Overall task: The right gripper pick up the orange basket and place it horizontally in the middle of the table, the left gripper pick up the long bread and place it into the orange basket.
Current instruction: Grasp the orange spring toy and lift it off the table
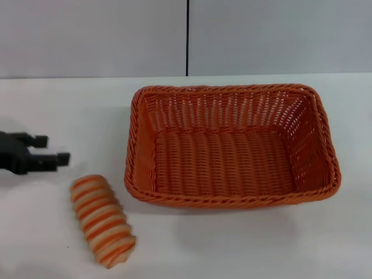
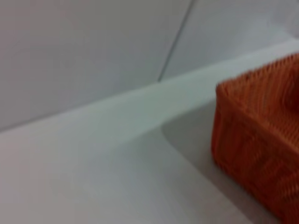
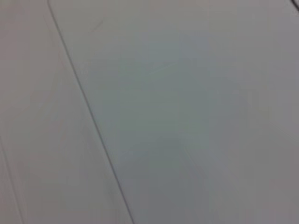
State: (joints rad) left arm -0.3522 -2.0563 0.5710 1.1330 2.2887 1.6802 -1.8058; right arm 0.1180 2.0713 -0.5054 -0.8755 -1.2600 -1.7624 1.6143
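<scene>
Spread empty left gripper (image 1: 57, 152) is held beyond long bread (image 1: 103, 220), judged light, ridged, best pinched across its middle.

Only the left gripper (image 1: 51, 149) shows of the robot: a matte black, blocky claw with two short, squared-off fingers (image 1: 40, 140), angular and stepped in outline, without visible markings, cables or screws.

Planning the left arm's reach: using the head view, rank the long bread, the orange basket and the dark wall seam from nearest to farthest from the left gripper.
From the left gripper:
1. Long bread, just beside it, toward the robot.
2. Orange basket, mid-table, to its right.
3. Dark wall seam, behind the table.
</scene>
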